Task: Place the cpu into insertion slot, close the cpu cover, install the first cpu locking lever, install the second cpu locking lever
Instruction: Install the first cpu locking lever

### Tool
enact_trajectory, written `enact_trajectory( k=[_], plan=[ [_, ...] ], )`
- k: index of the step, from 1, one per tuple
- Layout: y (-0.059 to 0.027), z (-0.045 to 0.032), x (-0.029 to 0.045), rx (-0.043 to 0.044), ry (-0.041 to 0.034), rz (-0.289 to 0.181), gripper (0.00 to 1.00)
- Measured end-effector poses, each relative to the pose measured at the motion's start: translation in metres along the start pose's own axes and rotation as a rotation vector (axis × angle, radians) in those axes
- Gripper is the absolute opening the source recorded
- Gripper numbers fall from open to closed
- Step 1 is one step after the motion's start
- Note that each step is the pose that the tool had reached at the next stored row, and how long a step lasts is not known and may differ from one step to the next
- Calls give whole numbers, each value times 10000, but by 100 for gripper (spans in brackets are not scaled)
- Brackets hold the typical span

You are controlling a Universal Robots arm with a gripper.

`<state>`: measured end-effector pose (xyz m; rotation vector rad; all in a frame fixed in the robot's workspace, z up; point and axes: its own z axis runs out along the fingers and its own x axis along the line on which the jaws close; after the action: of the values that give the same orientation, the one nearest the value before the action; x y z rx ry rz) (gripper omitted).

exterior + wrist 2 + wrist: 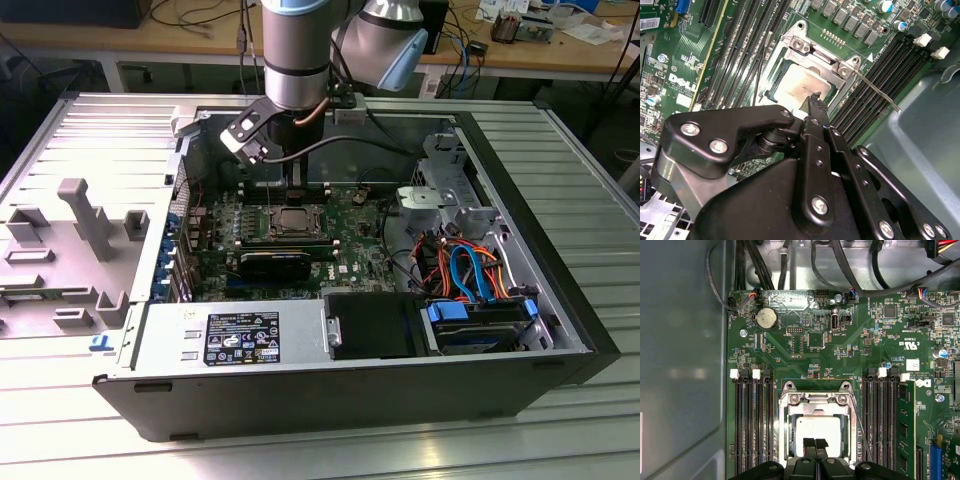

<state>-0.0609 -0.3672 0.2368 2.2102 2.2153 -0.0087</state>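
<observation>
Two steps look done: the cpu lies in the slot, and the cover is down over it. One lever sticks out loose. The gripper, tips together, hangs just above the cpu.

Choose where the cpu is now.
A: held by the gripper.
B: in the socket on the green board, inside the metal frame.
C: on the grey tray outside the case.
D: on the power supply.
B: in the first wrist view the cpu lies flat inside the cpu cover, with the gripper close over its edge.
</observation>
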Motion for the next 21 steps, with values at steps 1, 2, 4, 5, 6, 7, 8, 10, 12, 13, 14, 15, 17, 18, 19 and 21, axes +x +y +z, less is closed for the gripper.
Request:
enact_trajectory(
  k=[1, 2, 4, 5, 6, 7, 8, 10, 12, 13, 14, 15, 17, 18, 19, 21],
  plan=[
    [0, -4, 0, 0, 1, 0, 11],
    [0, -8, 0, 0, 0, 0, 11],
    [0, -11, 0, -1, 2, 0, 11],
    [0, -14, 0, 0, 2, 0, 11],
    [0, -17, 0, 0, 1, 1, 11],
    [0, -20, 0, 1, 0, 0, 11],
    [0, -24, 0, 1, -1, 0, 11],
    [0, -32, 0, 0, 0, 0, 11],
    [0, -38, 0, -1, 3, 0, 11],
    [0, -42, 0, 0, 1, 0, 11],
    [0, -44, -1, 0, 1, 0, 11],
    [0, -48, -1, 0, 2, 0, 11],
    [0, -54, -1, 0, 2, 0, 11],
    [0, -56, -1, 0, 2, 0, 11],
    [0, -59, -1, 0, 2, 0, 11],
    [0, -61, -1, 0, 1, -1, 11]
  ],
)
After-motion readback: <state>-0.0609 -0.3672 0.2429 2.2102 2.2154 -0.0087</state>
